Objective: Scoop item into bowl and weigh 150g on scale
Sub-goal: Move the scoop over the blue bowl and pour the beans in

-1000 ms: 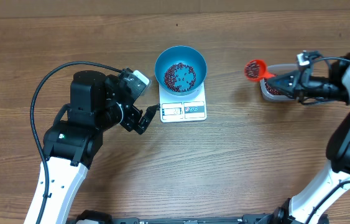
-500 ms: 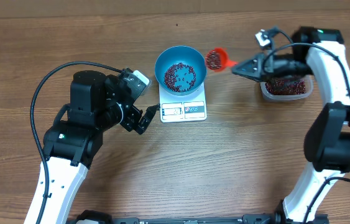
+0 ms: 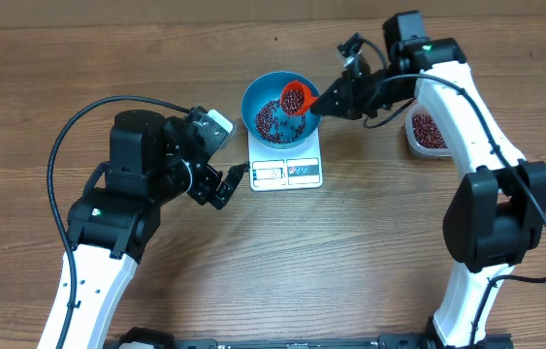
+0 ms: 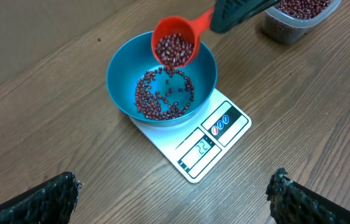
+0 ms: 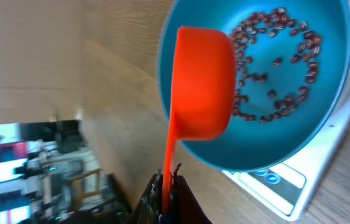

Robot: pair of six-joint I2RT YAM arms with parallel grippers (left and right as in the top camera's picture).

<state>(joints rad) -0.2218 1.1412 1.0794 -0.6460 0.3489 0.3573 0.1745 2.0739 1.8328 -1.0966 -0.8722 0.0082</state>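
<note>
Overhead: right pincer [image 3: 321, 101] clamps scoop [image 3: 295, 96] over bowl [image 3: 250, 109] rim; left pincer [image 3: 230, 181] gapes empty near scale [image 3: 286, 173]

The left arm [image 3: 122, 194] and right arm [image 3: 459, 109] have white links and black joints. A black cable [image 3: 122, 97] loops off the left one. The left gripper [image 4: 175, 186] has dark, rough fingers [image 4: 44, 199].

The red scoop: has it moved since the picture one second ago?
Yes. The red scoop has travelled left in the overhead view, from beside the clear tub to above the blue bowl, which sits unmoved on the white scale.
</note>
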